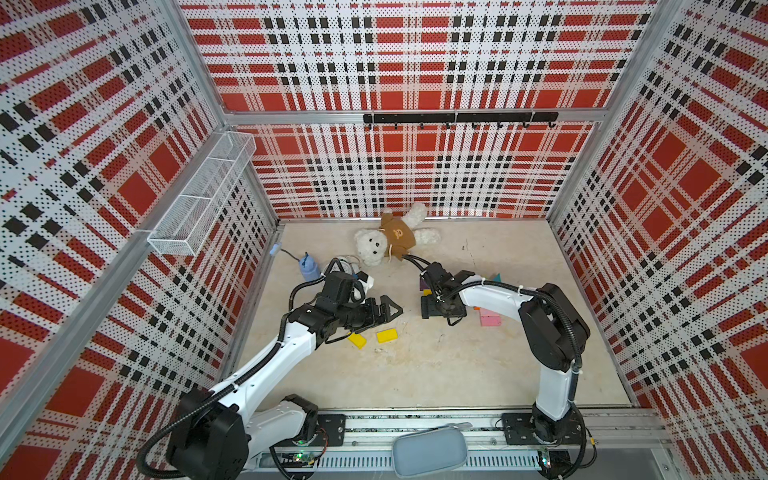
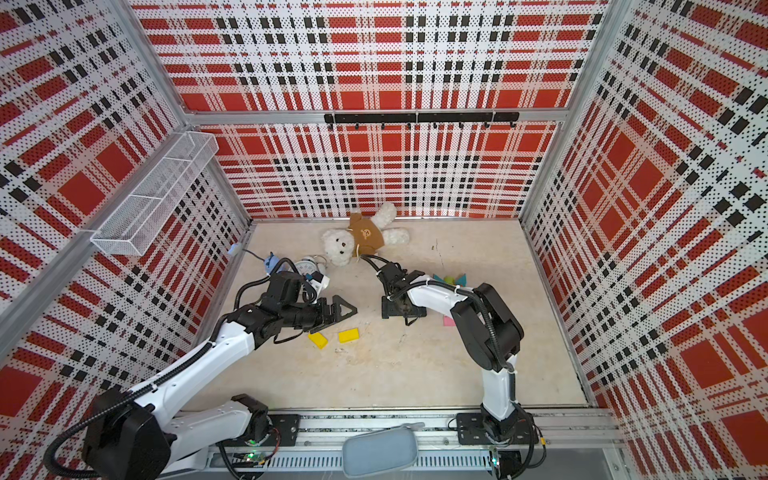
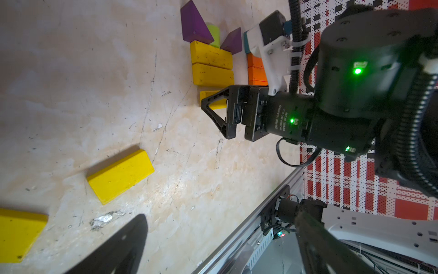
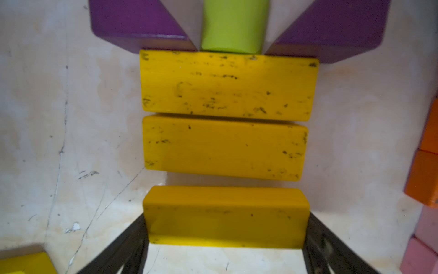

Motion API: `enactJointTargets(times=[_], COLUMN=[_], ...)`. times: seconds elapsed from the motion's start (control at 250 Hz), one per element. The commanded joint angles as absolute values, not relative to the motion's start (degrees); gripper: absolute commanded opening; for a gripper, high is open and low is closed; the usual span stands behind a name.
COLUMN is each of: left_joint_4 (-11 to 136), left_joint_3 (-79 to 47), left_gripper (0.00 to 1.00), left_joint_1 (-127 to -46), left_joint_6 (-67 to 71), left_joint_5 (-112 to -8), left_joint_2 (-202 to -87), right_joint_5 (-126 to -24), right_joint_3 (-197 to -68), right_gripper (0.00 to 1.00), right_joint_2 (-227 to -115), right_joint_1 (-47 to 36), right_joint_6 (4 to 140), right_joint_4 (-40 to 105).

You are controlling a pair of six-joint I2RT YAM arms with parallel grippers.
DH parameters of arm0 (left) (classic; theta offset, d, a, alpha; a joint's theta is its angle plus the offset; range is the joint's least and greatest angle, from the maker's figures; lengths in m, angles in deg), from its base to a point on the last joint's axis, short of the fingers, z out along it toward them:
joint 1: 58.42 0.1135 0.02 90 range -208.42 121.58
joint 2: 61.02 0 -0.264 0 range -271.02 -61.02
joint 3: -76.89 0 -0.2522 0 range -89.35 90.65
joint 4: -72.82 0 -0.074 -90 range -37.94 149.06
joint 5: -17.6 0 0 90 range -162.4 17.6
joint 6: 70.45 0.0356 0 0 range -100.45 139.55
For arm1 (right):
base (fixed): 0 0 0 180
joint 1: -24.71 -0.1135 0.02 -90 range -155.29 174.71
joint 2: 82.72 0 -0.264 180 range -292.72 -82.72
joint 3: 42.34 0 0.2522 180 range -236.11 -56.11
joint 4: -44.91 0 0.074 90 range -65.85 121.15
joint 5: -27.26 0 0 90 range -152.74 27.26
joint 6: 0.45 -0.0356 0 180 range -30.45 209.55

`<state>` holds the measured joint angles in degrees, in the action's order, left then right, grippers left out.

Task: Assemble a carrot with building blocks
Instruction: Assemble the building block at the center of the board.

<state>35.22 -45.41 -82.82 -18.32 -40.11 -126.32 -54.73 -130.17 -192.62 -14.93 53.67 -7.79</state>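
Right tool (image 4: 226, 225) clamped on yellow block (image 4: 225, 206) by ends, just beside yellow pair (image 4: 225, 113) touching green cylinder (image 4: 233, 23), purple triangles (image 4: 135, 21), on table (image 1: 457, 374). Left tool (image 1: 390, 309) apart, empty, near two loose yellow blocks (image 1: 386, 335).

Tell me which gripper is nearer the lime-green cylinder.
Right. The right gripper holds a third yellow block in its jaws, with two placed yellow blocks between it and the lime-green cylinder. The left gripper hangs aside, near loose yellow blocks.
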Motion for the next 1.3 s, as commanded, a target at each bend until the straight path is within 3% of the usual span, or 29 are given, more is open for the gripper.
enactJointTargets(times=[0.0,1.297], left_joint_4=[36.5,37.6], left_joint_3=[-45.9,-47.2], left_gripper=[1.0,1.0], left_joint_1=[-82.5,-82.1], left_joint_6=[-18.3,-19.1], left_joint_5=[-40.6,-39.7], left_joint_2=[-125.7,-124.8], right_joint_5=[-55.0,-53.2], right_joint_3=[-131.1,-132.7], right_gripper=[0.89,0.92], right_joint_2=[-194.4,-197.1], right_joint_1=[-14.7,-14.8], right_joint_6=[51.7,49.7], right_joint_4=[-6.8,-6.7])
